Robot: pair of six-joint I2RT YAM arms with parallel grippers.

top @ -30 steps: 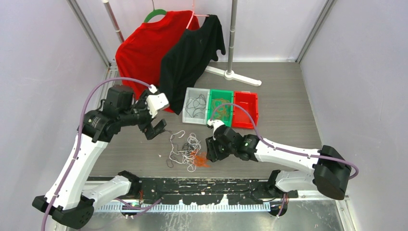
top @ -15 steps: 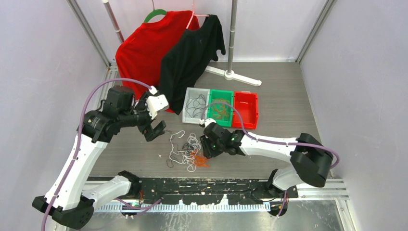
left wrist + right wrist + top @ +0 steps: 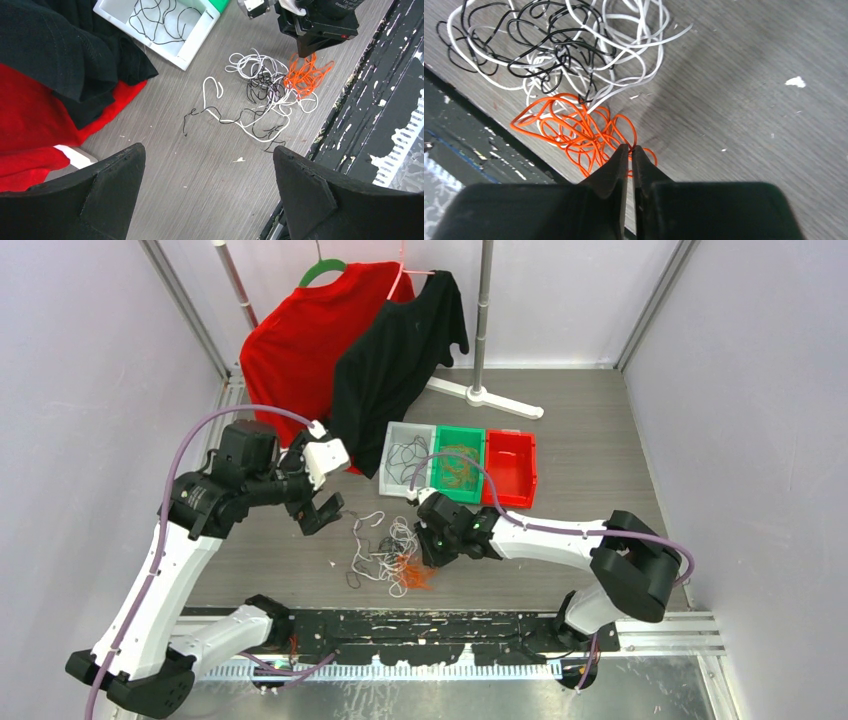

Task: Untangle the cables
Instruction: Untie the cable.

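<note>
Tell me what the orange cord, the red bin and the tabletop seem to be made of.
Orange cord: thin plastic-coated wire, probably; smooth, faintly glossy, holding springy loops. Red bin: rigid moulded plastic, judging by its even colour and crisp rim. Tabletop: matte grey wood grain, possibly printed laminate.

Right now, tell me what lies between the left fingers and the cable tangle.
Between left fingers and cable tangle: bare tabletop, one white scrap; left wrist view.
</note>
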